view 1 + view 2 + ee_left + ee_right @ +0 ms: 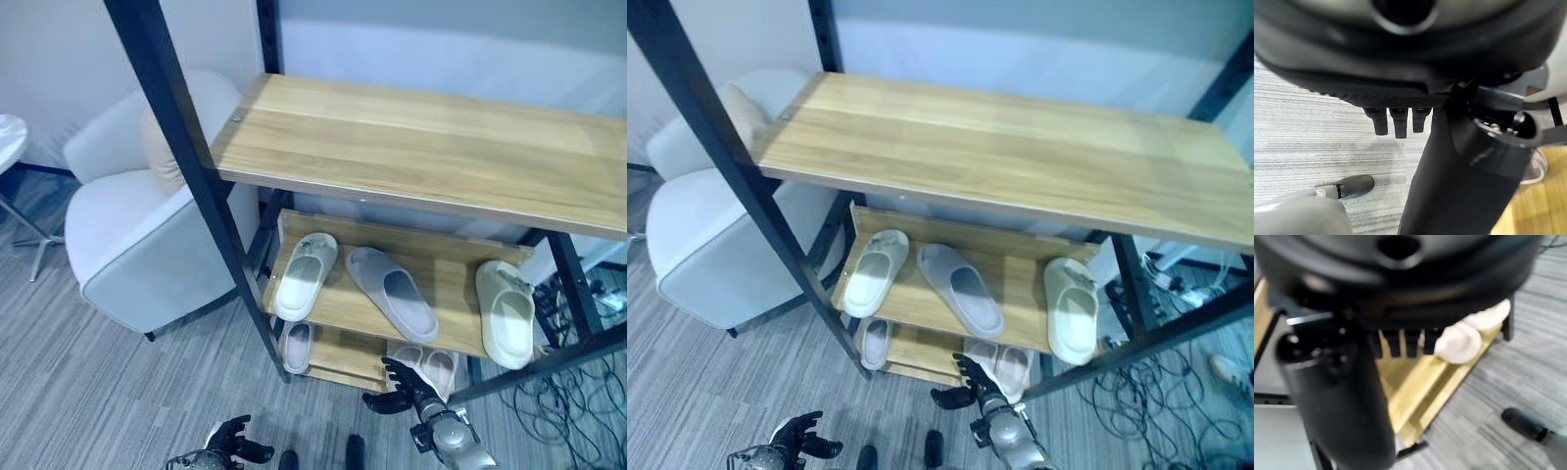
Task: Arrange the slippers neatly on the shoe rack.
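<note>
Grey slipper [393, 292] lies on the shelf above the right hand [403, 386].

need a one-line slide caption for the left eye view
Three slippers lie unevenly on the shoe rack's middle shelf, more below; right hand open near the rack, left hand low.

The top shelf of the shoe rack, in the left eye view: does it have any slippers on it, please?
No, the top shelf is bare wood; three slippers lie on the middle shelf below it.
</note>
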### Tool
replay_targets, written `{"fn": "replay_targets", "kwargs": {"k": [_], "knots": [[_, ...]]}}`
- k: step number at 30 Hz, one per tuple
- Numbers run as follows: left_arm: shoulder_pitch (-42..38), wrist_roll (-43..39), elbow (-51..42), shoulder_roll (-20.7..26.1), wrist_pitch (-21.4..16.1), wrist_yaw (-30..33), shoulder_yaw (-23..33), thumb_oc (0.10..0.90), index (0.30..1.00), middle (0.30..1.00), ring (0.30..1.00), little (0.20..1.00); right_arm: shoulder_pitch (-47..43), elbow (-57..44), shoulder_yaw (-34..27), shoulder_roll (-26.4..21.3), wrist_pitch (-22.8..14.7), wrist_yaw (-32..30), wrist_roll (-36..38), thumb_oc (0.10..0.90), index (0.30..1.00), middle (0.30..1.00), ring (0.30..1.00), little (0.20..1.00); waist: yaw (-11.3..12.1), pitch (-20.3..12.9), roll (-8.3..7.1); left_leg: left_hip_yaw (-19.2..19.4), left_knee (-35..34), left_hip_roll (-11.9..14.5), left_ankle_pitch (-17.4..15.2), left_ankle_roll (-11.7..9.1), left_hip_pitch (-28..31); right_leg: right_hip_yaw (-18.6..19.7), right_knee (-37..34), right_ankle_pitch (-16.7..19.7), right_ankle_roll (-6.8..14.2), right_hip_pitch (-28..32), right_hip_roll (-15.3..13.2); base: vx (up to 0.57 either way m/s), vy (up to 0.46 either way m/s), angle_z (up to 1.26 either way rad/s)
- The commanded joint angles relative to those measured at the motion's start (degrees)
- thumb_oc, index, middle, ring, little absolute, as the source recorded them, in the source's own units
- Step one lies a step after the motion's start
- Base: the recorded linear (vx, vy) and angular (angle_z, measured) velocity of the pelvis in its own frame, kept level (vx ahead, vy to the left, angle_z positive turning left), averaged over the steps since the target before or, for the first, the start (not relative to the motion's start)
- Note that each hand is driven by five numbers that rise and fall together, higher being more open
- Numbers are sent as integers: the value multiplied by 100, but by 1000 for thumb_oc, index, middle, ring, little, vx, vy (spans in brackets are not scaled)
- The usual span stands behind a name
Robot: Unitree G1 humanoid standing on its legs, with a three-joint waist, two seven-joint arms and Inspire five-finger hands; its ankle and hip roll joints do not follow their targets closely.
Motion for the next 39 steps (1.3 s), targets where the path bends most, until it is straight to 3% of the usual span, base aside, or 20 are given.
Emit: {"fn": "replay_targets", "kwargs": {"k": [1, 4, 5, 6, 18, 31, 39], "knots": [[-449, 62, -121, 157, -190, 45, 21, 800, 900, 900, 900, 900, -285, -773, 10, -361, -358, -113, -90, 800, 900, 900, 900, 900, 51, 217, 112, -175, 751, -26, -471, 100, -822, 216, 881, -677, 607, -404, -162, -219, 35, -35], [-368, 50, -106, 216, -177, 48, 130, 800, 900, 900, 900, 900, -240, -860, 8, -378, -395, -98, -154, 800, 900, 900, 900, 900, 217, 116, 148, -12, 654, 60, -371, 70, -888, -177, 1137, -1095, 502, -30, -185, -122, 27, -27], [-314, 18, -105, 196, -181, 61, 154, 800, 900, 900, 900, 900, -218, -863, 9, -350, -382, -82, -168, 800, 900, 900, 900, 900, 246, 102, 141, 49, 618, 64, -349, 41, -851, -295, 1133, -1072, 471, -13, -207, 7, -24, -39], [-258, 39, -77, 176, -182, 30, 193, 800, 900, 900, 900, 900, -86, -930, -20, -322, -381, -69, -188, 800, 900, 900, 900, 900, 280, -25, 69, 98, 559, 32, -337, 9, -795, -350, 866, -1126, 460, 205, -248, 77, -44, -43], [-114, 300, 40, -24, -114, -21, 107, 800, 900, 900, 900, 900, 390, -1562, -52, -403, -383, 147, -84, 800, 900, 900, 900, 900, 81, -211, 195, 60, 177, 49, -300, -57, -277, -398, 331, -1068, 416, 603, -199, 35, -11, -3], [-123, 427, -5, -80, -101, -67, 8, 800, 900, 900, 900, 900, 364, -2643, 262, -367, -408, 761, 841, 800, 900, 900, 900, 900, 69, -318, 259, 10, 7, 31, -266, -72, -46, -414, 363, -1151, 396, 739, -202, 0, 0, 0], [-45, 454, 25, -77, -43, -41, 49, 800, 900, 900, 900, 900, 439, -3717, 285, -463, -244, 1170, 2238, 800, 900, 900, 900, 900, 49, -399, 274, 49, 9, 71, -282, -102, 75, -400, 397, -1190, 360, 806, -175, 0, 0, 0]]}}
